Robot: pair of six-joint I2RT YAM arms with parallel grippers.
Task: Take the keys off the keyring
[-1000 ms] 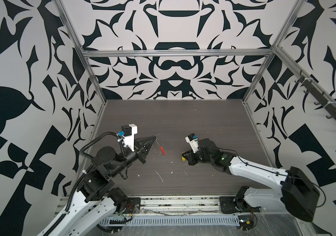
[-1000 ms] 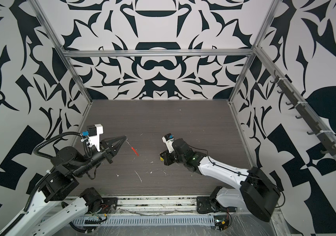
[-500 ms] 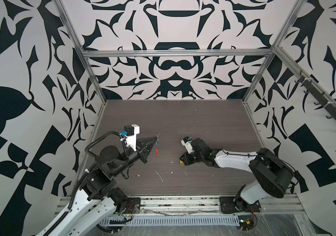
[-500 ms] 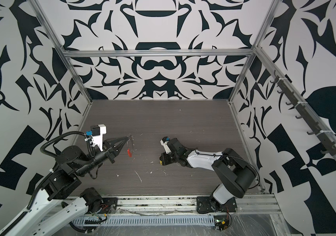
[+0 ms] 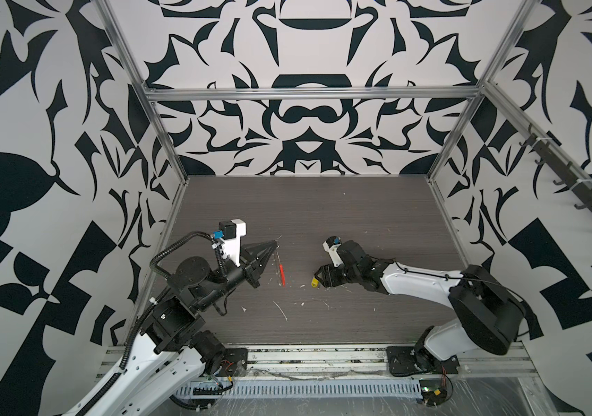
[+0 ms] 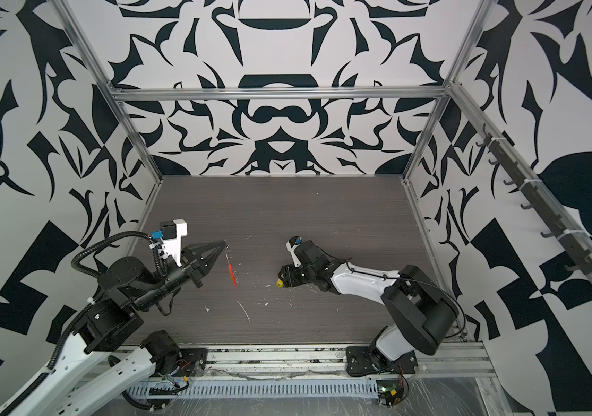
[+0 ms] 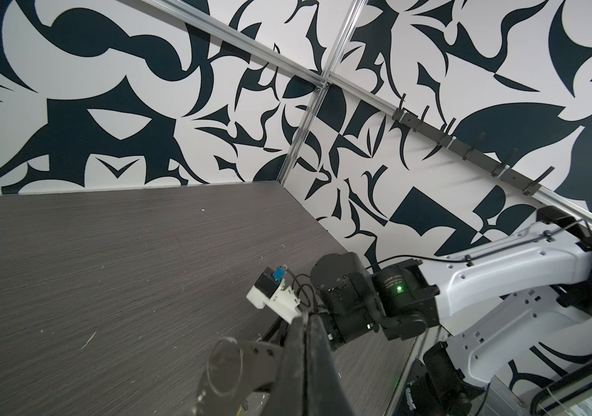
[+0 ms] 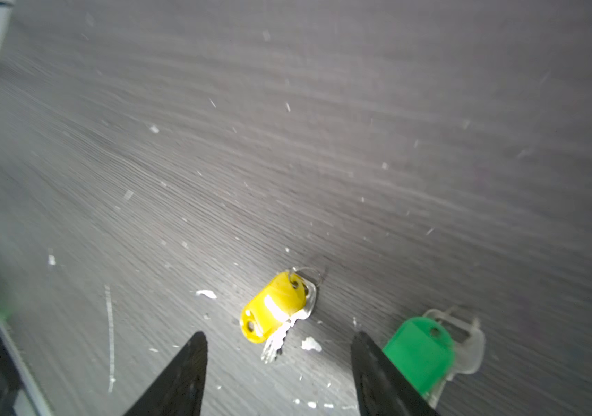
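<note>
Overhead, boxed in by black-and-white patterned panels on an aluminium frame, with a hook rail along the right-hand wall. Below, a dark wood-grain table, wide and bare toward the back wall and both far corners, open at the front edge by the arm bases. Left of centre, left gripper pressed together, pinching the top of the keyring, strip dangling, red end lowest. Right of centre, low over the surface, right gripper spread, holding nothing. Flat on the table between its jaws, yellow key; just outside one jaw, green key, apart from the yellow. Scattered about, white flecks.
</note>
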